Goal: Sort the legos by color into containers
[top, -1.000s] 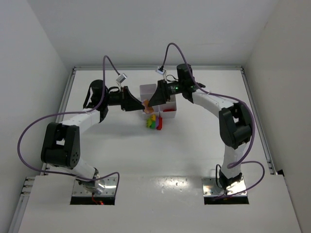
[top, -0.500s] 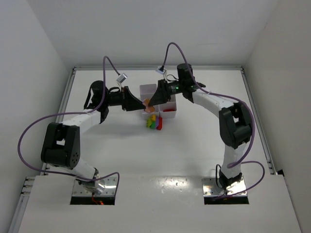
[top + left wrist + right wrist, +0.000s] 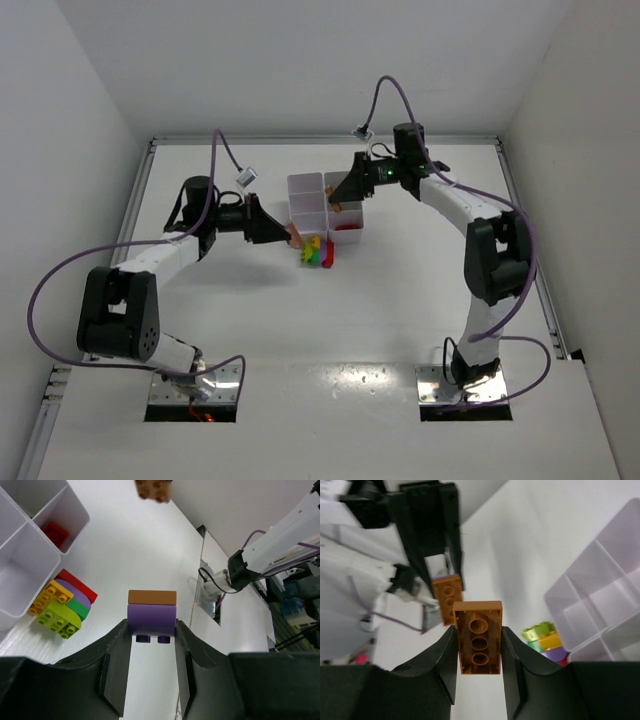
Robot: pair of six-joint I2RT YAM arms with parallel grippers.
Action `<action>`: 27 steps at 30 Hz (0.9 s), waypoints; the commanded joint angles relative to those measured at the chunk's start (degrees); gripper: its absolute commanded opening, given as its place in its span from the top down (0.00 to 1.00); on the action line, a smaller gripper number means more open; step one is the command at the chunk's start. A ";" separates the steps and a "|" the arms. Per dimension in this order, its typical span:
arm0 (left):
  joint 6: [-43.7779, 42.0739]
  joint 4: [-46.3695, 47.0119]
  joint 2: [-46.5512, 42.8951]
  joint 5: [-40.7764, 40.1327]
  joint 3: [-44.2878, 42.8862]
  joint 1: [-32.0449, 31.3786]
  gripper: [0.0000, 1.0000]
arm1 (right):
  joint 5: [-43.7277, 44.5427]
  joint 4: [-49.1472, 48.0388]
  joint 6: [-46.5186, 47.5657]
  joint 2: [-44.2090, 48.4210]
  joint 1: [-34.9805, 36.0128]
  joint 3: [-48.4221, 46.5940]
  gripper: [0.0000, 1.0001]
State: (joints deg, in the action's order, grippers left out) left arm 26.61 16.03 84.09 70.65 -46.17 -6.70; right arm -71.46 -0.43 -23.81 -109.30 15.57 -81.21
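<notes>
My left gripper (image 3: 291, 236) is shut on a purple lego (image 3: 151, 619) with an orange lego (image 3: 152, 597) stuck on top, held above the table left of the pile. My right gripper (image 3: 341, 205) is shut on a separate orange lego (image 3: 479, 637), held over the white containers tray (image 3: 305, 190); it also shows at the top of the left wrist view (image 3: 154, 488). A red lego (image 3: 55, 533) lies in one tray compartment. A pile of yellow, green, purple and red legos (image 3: 318, 252) sits just in front of the tray.
The tray's other compartments (image 3: 22, 575) visible in the left wrist view look empty. Grey walls enclose the white table on three sides. The left gripper's stack (image 3: 447, 600) shows in the right wrist view beyond the held lego.
The two grippers, close together a second ago, have pulled apart. The right one moved right and back with an orange lego; the left moved left and nearer with its stack.
</notes>
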 commanded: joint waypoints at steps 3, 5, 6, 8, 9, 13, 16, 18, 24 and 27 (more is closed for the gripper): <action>-6.92 -4.86 -5.43 -3.58 0.65 3.18 0.91 | 21.99 22.84 31.18 3.30 6.65 -8.51 0.98; -6.92 -5.65 -6.92 -7.00 0.65 4.66 0.91 | 32.63 21.18 31.72 1.72 7.98 -10.54 0.98; -6.92 -5.66 -6.93 -8.24 1.17 5.20 0.91 | 36.18 19.78 31.72 1.72 8.68 -10.55 0.98; -6.92 -5.66 -8.24 -10.35 1.17 5.99 0.91 | 46.17 13.89 29.10 1.20 10.35 -11.08 0.99; -6.92 -5.66 -8.24 -11.75 1.17 6.61 0.91 | 48.76 12.39 28.30 0.49 10.88 -11.68 0.99; -6.92 -5.05 -8.24 -13.61 1.17 7.23 0.91 | 56.16 7.83 23.39 -1.62 12.38 -13.10 1.00; -6.23 -3.82 -8.24 -14.14 1.17 7.23 0.91 | 60.19 0.47 17.94 -1.37 13.69 -8.37 1.00; -6.22 -3.02 -8.24 -14.14 1.17 7.75 0.91 | 60.83 -3.34 14.68 -0.84 14.22 -6.08 1.00; -5.08 -1.89 -7.10 -14.14 1.17 8.80 0.91 | 62.14 -10.20 6.78 -3.02 14.22 -3.62 1.00; -5.08 -1.18 -6.58 -13.61 0.65 8.81 0.91 | 62.14 -16.17 4.48 -3.03 14.22 -1.68 1.00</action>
State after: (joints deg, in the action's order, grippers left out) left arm 21.54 11.49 77.49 56.29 -45.10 1.30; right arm -10.94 -6.22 -14.00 -111.90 29.41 -84.12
